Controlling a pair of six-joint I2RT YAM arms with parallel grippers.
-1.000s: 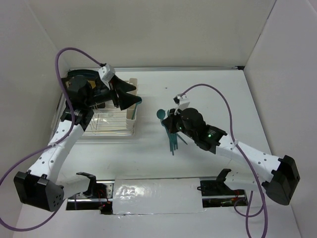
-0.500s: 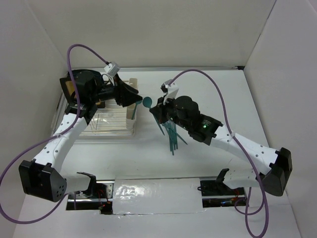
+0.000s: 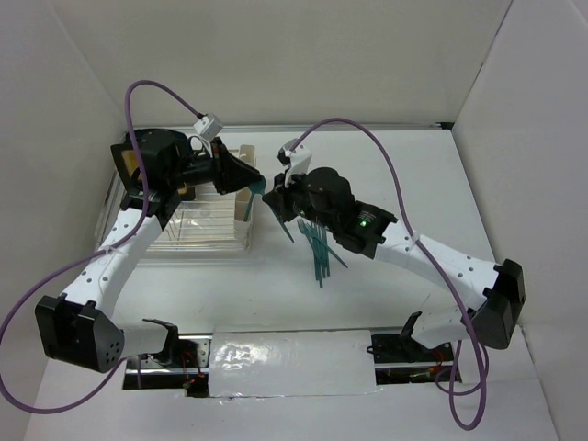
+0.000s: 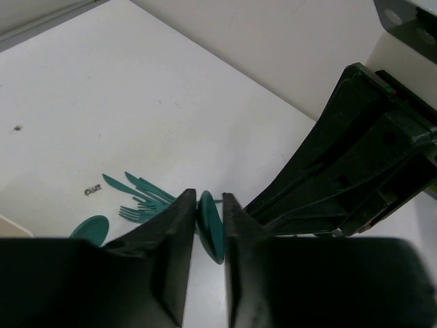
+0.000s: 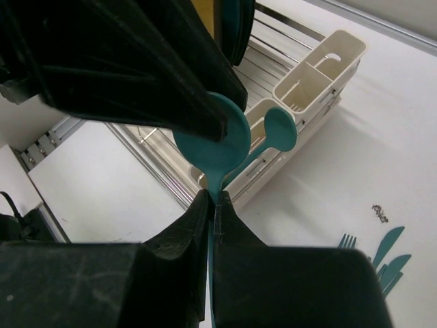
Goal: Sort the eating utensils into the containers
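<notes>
Now, right hand (image 5: 213,199) clamped on handle of teal spoon (image 5: 213,140), holding it in air near cream cups (image 5: 321,65). Left hand (image 4: 208,205) meets it from opposite side, one finger on each side of spoon bowl, very close. Cannot tell whether fingers actually pinch bowl. Second spoon (image 5: 276,130) stands bowl-up in cup compartment nearest right wrist camera. Forks and knives (image 3: 317,250) lie in loose pile on desk (image 3: 404,165) under right arm, apart from cups. Cups sit on dish rack (image 3: 193,230).
</notes>
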